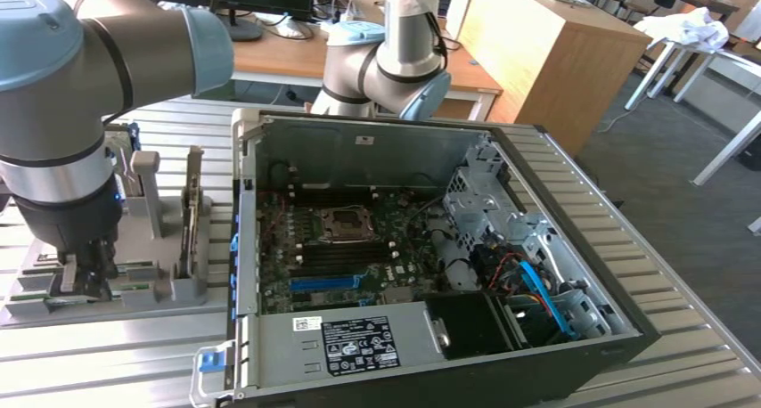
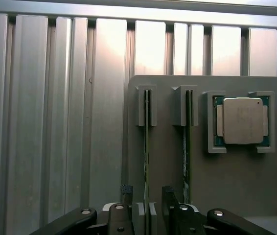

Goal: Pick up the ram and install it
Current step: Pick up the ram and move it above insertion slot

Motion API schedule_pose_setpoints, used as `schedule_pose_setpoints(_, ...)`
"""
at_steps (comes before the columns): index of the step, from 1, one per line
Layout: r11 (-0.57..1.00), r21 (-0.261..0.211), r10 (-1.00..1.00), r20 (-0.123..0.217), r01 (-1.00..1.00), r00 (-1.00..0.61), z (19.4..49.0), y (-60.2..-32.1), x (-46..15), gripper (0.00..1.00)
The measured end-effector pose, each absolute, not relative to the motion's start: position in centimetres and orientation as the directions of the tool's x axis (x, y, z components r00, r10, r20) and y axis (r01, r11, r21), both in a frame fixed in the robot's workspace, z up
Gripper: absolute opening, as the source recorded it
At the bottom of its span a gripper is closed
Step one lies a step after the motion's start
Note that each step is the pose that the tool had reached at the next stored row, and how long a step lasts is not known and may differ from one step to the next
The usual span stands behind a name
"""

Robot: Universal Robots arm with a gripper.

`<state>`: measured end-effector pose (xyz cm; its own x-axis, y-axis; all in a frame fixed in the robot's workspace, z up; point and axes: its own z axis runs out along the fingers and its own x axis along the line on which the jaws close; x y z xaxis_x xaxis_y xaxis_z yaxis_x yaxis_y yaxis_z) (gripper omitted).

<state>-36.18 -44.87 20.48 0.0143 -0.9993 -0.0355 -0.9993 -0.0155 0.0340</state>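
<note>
Ribbed metal table (image 2: 55, 122), matt plastic holder (image 2: 236, 181), brushed-metal processor (image 2: 243, 120)

an open computer case (image 1: 356, 145) lies on its side on the ribbed metal counter (image 1: 119, 359), motherboard (image 1: 345, 265) facing up with its bare processor socket (image 1: 342, 223) near the middle. a grey power supply (image 1: 345, 341) with a printed label fills the near edge, and blue cables (image 1: 535, 288) run beside the drive cage (image 1: 476, 203). to the exterior view's left of the case sits a grey holder (image 1: 191, 290); a square silver processor (image 2: 240, 120) rests in its corner brackets. behind stands what looks like a wooden desk (image 1: 535, 61).
</note>
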Motion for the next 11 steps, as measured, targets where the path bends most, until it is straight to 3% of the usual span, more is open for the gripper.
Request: schedule_pose_setpoints(11,-0.016,0.034,-0.999,-0.035,-0.999,0.014,20.46,-44.87,-36.18,0.37)
